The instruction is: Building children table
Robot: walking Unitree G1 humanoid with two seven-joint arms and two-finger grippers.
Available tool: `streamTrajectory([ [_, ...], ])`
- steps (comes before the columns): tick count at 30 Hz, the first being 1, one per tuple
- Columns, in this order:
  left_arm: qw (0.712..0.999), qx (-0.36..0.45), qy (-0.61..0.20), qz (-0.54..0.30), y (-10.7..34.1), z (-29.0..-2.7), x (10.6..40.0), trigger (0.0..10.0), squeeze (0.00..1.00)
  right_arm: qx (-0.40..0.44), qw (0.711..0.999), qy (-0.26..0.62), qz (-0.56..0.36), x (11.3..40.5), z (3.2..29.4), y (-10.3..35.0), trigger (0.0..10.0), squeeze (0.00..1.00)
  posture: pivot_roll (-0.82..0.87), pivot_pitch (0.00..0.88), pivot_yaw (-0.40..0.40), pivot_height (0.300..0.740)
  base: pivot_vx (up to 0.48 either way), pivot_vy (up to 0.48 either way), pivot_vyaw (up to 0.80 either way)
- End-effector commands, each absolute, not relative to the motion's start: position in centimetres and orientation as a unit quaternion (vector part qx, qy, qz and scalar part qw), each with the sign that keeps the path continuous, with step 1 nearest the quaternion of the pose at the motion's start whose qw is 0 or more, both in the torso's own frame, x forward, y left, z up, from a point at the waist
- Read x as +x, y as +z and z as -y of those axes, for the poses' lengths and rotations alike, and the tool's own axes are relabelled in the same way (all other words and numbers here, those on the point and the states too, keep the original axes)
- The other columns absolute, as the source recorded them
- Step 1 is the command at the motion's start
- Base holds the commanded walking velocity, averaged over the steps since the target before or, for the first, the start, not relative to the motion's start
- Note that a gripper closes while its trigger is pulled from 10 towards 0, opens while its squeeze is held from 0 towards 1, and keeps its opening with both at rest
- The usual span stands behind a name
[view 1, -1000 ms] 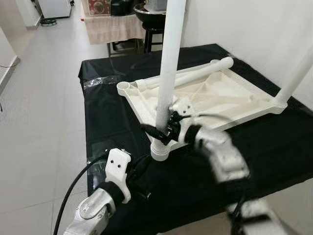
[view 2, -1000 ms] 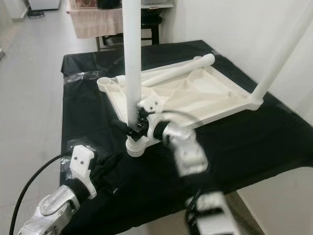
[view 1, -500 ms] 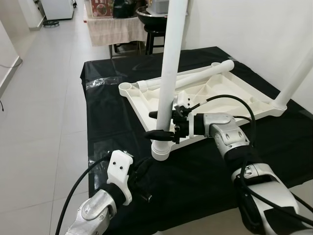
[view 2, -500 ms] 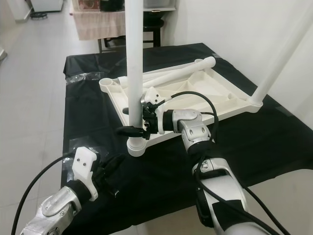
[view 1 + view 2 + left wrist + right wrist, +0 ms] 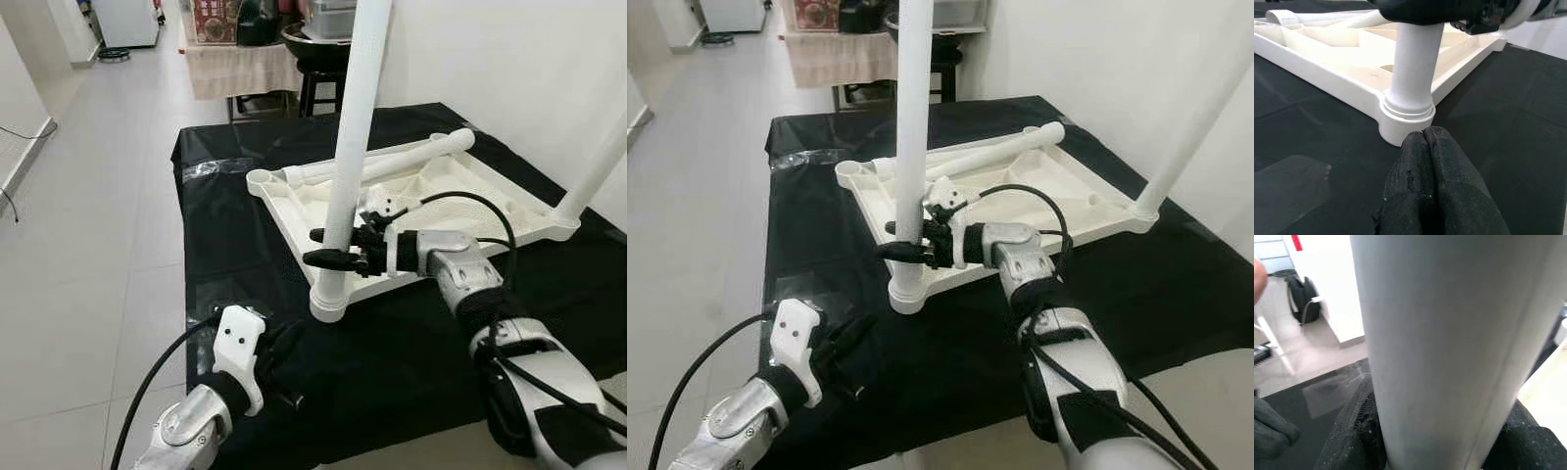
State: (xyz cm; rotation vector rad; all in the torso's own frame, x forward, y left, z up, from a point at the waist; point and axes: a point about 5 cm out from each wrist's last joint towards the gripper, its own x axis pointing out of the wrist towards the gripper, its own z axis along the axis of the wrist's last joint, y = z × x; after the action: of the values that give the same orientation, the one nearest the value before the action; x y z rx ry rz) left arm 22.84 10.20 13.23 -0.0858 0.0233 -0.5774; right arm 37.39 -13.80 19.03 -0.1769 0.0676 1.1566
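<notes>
Now R gripper [image 5: 328, 247] clamps upright leg [image 5: 351, 147], L gripper [image 5: 1425, 142] shut nearby

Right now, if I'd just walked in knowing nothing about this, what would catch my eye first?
A white table top lies upside down on a black cloth. A tall white leg stands in its near corner, with the right gripper clamped around it low down. A second leg lies loose along the far edge, and a third stands at the right corner. The left gripper hovers shut a little above the cloth just before the near leg's socket.
</notes>
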Motion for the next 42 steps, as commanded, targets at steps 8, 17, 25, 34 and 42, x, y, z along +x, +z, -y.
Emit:
streamTrajectory([
  [8, 0.958, -0.035, -0.285, -0.018, 13.1, -11.0, 22.6, 10.0, 0.0, -0.048, 0.969, 0.218, -0.104, 30.0, 9.7, 13.0, 0.0, 0.0, 0.02, 0.067, -0.003, 0.74, 0.0, 0.0, 0.0],
  [17, 0.957, -0.04, -0.287, -0.016, 13.1, -10.7, 22.9, 10.0, 0.0, -0.052, 0.952, 0.277, -0.12, 31.1, 9.1, 12.5, 0.0, 0.0, 0.04, 0.076, -0.034, 0.74, 0.0, 0.0, 0.0],
  [25, 0.958, -0.03, -0.286, -0.007, 13.6, -11.0, 22.8, 10.0, 0.0, -0.02, 0.923, 0.384, -0.024, 33.0, 10.1, 16.3, 10.0, 1.0, 0.06, 0.079, -0.046, 0.74, 0.0, 0.0, 0.0],
  [34, 0.956, -0.011, -0.293, 0.006, 14.2, -10.8, 22.8, 10.0, 0.0, -0.059, 0.872, 0.485, 0.009, 35.0, 12.0, 18.9, 10.0, 0.0, 0.08, 0.078, -0.051, 0.74, 0.0, 0.0, 0.0],
  [42, 0.96, 0.002, -0.278, 0.015, 14.3, -11.2, 23.7, 10.0, 0.0, -0.054, 0.836, 0.547, -0.004, 37.0, 11.5, 19.9, 9.5, 0.0, 0.1, 0.083, -0.046, 0.74, 0.0, 0.0, 0.0],
])
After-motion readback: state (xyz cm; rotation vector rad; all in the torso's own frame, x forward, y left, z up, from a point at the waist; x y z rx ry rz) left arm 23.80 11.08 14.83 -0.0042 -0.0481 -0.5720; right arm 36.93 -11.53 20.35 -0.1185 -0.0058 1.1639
